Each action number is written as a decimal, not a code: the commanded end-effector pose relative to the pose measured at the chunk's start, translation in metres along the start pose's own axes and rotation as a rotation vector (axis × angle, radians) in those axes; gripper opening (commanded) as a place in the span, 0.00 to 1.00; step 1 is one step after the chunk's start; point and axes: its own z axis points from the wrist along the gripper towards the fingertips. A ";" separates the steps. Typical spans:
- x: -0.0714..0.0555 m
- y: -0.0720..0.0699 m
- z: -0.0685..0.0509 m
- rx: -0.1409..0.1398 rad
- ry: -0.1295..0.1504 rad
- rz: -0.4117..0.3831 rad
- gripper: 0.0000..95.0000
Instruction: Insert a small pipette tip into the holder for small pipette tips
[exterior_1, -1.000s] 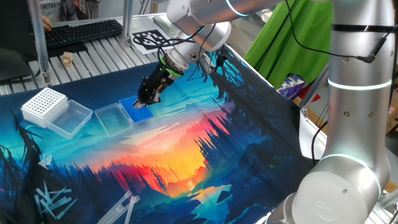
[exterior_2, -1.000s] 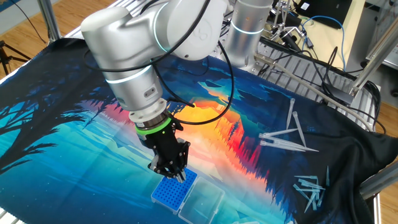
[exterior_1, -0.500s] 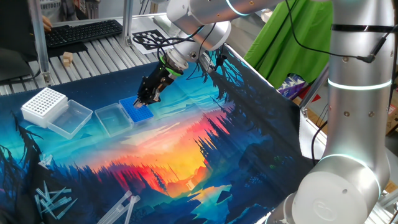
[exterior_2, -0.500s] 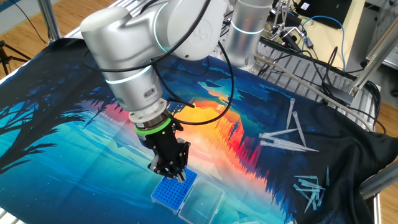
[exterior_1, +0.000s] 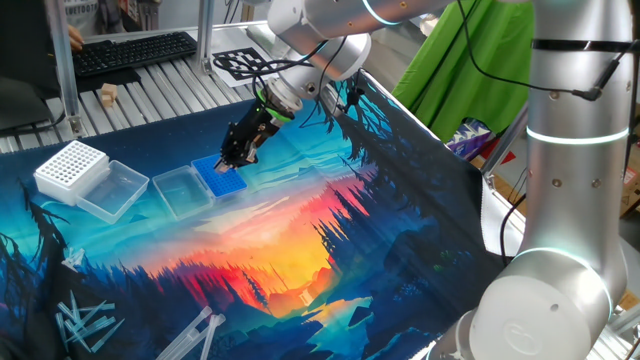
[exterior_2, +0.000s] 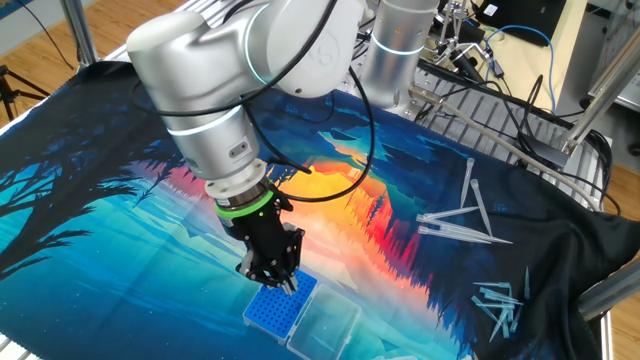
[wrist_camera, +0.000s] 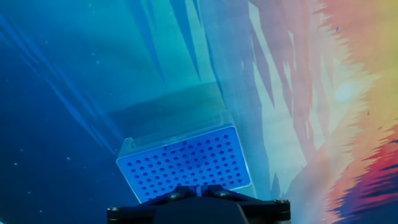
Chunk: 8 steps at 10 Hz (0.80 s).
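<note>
The holder for small pipette tips (exterior_1: 221, 179) is a blue rack with fine holes, lying on the printed mat with its clear lid (exterior_1: 180, 190) open beside it. It also shows in the other fixed view (exterior_2: 278, 310) and in the hand view (wrist_camera: 186, 162). My gripper (exterior_1: 230, 165) hovers just above the rack's middle. In the hand view the gripper (wrist_camera: 198, 189) is shut on the small pipette tip (wrist_camera: 198, 186), seen only as a thin pale sliver between the fingertips, pointing down at the holes.
A bigger white gridded rack (exterior_1: 70, 166) with its clear lid (exterior_1: 113, 191) lies left of the blue one. Loose pipette tips lie at the mat's front left (exterior_1: 85, 325) and at the front middle. A keyboard (exterior_1: 130, 50) lies behind the mat.
</note>
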 end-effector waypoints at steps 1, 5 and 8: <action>0.000 0.001 0.001 -0.001 0.000 -0.002 0.00; 0.000 0.001 0.003 0.004 0.016 -0.003 0.00; 0.000 0.001 0.004 0.012 0.039 -0.011 0.00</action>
